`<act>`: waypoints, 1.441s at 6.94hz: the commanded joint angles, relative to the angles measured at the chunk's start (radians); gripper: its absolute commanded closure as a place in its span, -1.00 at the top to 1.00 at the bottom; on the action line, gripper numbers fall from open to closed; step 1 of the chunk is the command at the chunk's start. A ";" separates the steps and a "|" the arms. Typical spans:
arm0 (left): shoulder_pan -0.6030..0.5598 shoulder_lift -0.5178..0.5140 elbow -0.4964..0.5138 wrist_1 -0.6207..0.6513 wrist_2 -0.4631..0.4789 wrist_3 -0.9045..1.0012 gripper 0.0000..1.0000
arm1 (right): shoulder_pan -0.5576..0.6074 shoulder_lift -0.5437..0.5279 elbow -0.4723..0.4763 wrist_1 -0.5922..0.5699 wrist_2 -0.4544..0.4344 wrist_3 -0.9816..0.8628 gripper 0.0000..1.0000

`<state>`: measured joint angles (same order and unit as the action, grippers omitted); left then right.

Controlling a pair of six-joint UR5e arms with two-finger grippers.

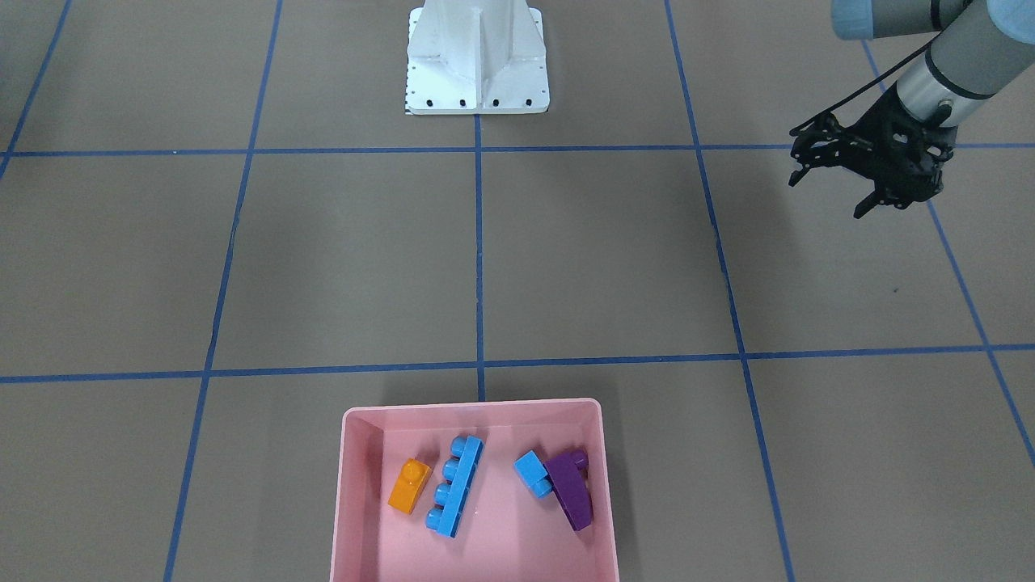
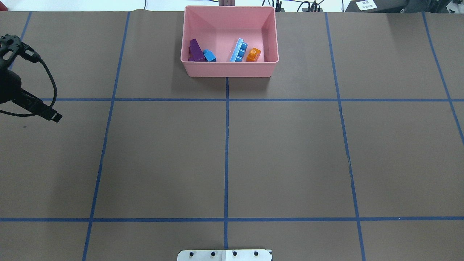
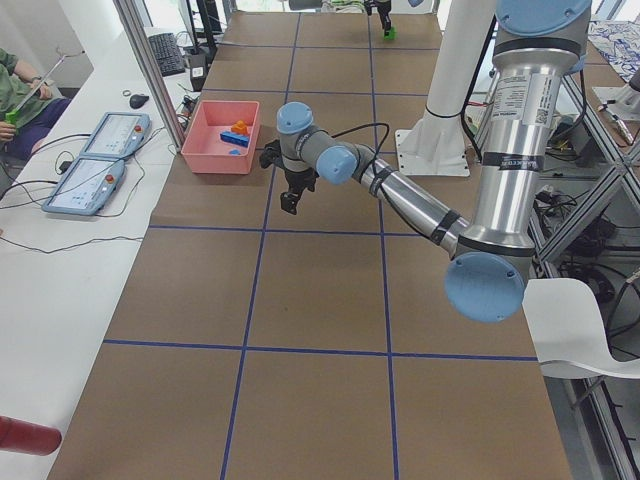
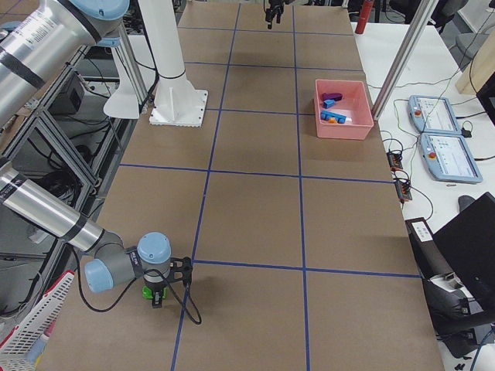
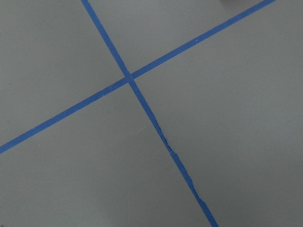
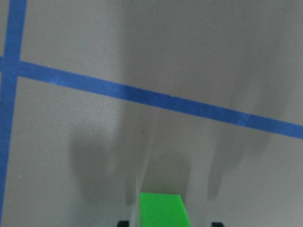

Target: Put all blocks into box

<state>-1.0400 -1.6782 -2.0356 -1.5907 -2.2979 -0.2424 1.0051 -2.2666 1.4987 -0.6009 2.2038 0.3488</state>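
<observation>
The pink box [image 1: 356, 501] stands at the table's operator-side edge, also in the overhead view [image 2: 228, 69]. In it lie the orange block [image 1: 408, 485], the long light blue block [image 1: 455, 485], the small light blue block [image 1: 532, 471] and the purple sloped block [image 1: 570, 489]. My left gripper [image 1: 829, 194] is open and empty, above the table far from the box. The green block [image 6: 161, 210] fills the bottom middle of the right wrist view. It lies right under my right gripper [image 4: 156, 297] at the table's far right end. Whether the jaws grip it, I cannot tell.
The white base plate [image 1: 477, 56] of the robot's column stands at the robot's edge of the table. Blue tape lines [image 2: 226, 145] divide the brown table into squares. Two operator tablets [image 4: 441, 131] and a seated person [image 3: 15, 90] are beyond the box's side.
</observation>
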 commanded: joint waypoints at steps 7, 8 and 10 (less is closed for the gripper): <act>-0.006 0.003 -0.006 0.000 -0.028 -0.017 1.00 | 0.055 0.022 0.159 0.086 0.013 -0.005 -1.00; -0.008 0.003 -0.006 0.000 -0.029 -0.018 1.00 | 0.149 0.115 0.182 0.041 0.092 0.004 -1.00; -0.006 0.002 -0.005 0.000 -0.031 -0.038 1.00 | 0.243 0.316 0.183 -0.096 0.174 0.007 -1.00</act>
<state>-1.0466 -1.6755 -2.0408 -1.5907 -2.3272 -0.2707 1.1950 -2.0696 1.6764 -0.6227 2.3384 0.3529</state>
